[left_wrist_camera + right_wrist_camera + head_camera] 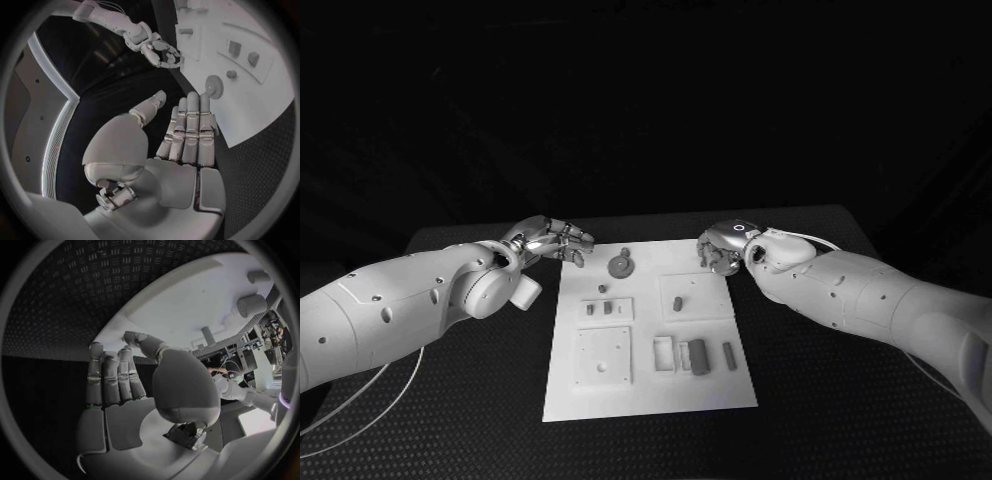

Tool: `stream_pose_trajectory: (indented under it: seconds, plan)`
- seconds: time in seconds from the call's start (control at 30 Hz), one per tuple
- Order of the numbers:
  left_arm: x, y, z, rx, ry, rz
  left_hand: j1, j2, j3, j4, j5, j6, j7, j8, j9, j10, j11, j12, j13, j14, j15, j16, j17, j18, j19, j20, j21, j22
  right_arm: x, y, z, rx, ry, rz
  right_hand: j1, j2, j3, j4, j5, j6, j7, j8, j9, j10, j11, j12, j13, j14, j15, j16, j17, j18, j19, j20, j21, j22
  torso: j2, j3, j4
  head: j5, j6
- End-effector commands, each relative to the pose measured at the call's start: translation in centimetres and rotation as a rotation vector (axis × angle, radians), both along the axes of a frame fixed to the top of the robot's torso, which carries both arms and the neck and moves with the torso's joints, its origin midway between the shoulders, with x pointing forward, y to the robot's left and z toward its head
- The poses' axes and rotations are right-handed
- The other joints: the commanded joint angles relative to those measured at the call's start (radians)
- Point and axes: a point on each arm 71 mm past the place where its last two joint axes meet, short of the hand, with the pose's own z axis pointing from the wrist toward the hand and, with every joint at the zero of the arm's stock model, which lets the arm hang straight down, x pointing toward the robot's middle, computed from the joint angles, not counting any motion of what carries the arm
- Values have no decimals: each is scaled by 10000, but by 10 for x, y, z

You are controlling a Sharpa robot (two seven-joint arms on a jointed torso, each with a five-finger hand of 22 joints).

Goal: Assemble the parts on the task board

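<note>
The white task board (646, 385) lies in the middle of the black table. On it sit grey parts: a round gear-like piece (620, 264) near the far edge, small pegs (678, 301) and dark bars (698, 356) nearer me. My left hand (553, 240) hovers off the board's far left corner, fingers straight and apart, holding nothing (187, 130). The gear (214, 86) lies just beyond its fingertips. My right hand (727, 245) rests on the far right corner, also empty (125, 385), with the board (181, 300) and a cylinder part (252, 305) ahead of it.
Raised white blocks (606, 355) and square recesses (697, 296) break up the board's surface. Black textured table (848, 400) surrounds the board on every side. A thin cable (358, 400) trails under my left arm.
</note>
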Motion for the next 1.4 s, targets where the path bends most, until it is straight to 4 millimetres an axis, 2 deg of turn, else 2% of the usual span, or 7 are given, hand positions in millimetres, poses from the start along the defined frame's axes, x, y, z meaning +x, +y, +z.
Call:
stream_pose_trajectory:
  seconds: [0.03,0.33,0.67,1.03,1.23,1.4]
  plan:
    - [0,-3,3,-56,-55,-162,64,-34,-50,11,-16,-97,34,65,-15,-88,-10,-13,-1,73,9,-70,15,-22,-10,16,-14,-13,0,2,0,16,-22,249,-80,52,29,61,16,78,-30,33,20,-95,4,113,-35,-113,8,154,-114,132,12,-67,82,228,-9,-5,-7,17,-13]
    - [1,-5,6,-55,-121,-204,64,-34,-51,12,-16,-99,34,70,-19,-88,-10,-11,0,74,9,-75,22,-23,-9,16,-14,-17,1,1,-4,-168,191,256,-98,162,51,58,15,-4,-55,-27,-8,-170,-10,376,-117,-241,-9,537,-392,132,-27,-80,248,223,0,-10,5,52,-19]
    - [1,-6,11,-52,-218,-242,67,-34,-51,11,-15,-100,33,77,-22,-87,-11,-9,1,76,9,-81,30,-23,-8,15,-13,-22,1,-1,-11,-538,475,399,-220,75,-84,72,5,72,-57,1,-2,-244,-18,675,-157,-363,-21,946,-630,132,-41,-93,428,222,-2,-5,-4,87,-90]
    - [2,-7,14,-45,-270,-267,73,-39,-51,8,-15,-103,33,82,-26,-88,-11,-7,2,78,8,-86,38,-22,-7,14,-13,-27,2,2,-9,-296,235,418,-649,208,-1015,158,-5,432,54,150,95,-327,28,1096,-332,-539,-63,1559,-1112,132,-50,-149,687,200,-12,-3,-13,134,-131]
    - [2,-7,14,-41,-276,-275,77,-39,-50,8,-15,-104,33,85,-28,-89,-12,-7,2,79,8,-89,42,-22,-6,14,-12,-30,2,5,-8,-147,144,211,-903,209,-1292,461,12,683,175,194,109,-303,114,1249,-462,-573,-70,1791,-1360,132,-11,-174,739,178,-19,-4,-18,138,-148]
    - [2,-7,14,-39,-277,-279,80,-40,-50,8,-15,-106,33,87,-30,-90,-12,-6,2,80,7,-92,46,-22,-6,14,-12,-32,2,6,-8,-147,167,78,-1208,142,-1414,775,16,720,179,136,75,-321,119,1324,-558,-602,-65,1920,-1531,132,6,-191,746,165,-19,-2,-25,138,-142]
